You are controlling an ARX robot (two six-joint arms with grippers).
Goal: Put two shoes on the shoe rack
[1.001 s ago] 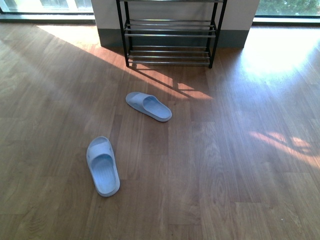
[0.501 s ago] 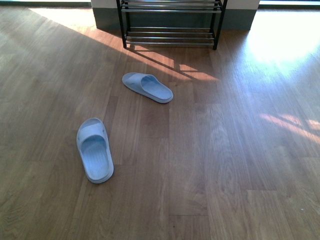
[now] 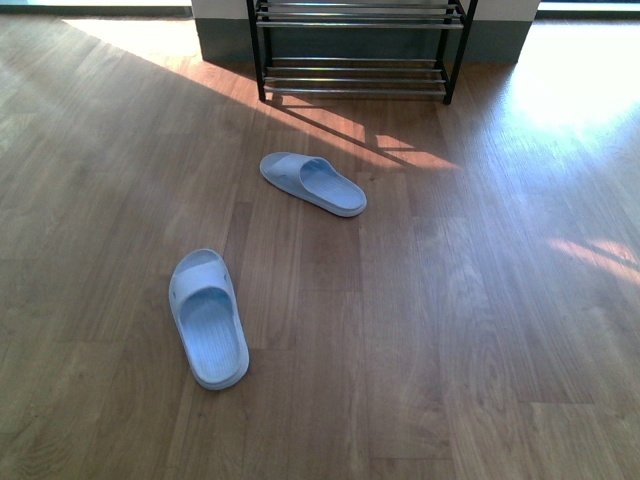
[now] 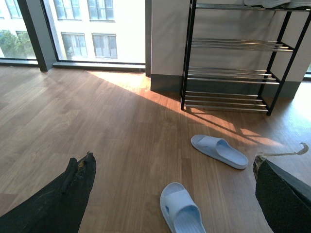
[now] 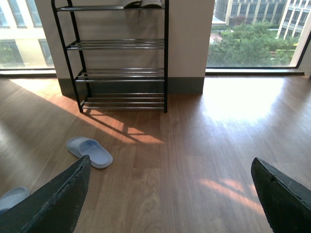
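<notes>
Near slide [image 3: 208, 320]: lying on the floor at 11 o'clock, long axis running 11-to-5, likely sitting nearer the left gripper [image 4: 172, 159]; far slide [image 3: 313, 184] lying 10-to-4 before the shoe rack [image 3: 355, 75] at 12; that gripper and the right gripper [image 5: 170, 160] both gaping wide, holding nothing.

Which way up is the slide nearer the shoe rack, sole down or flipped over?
Sole down: the pale blue slide lies flat on the floor, its strap and footbed facing up.

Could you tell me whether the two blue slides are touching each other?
Apart. The front view shows bare wooden floor between the near slide and the far slide.
</notes>
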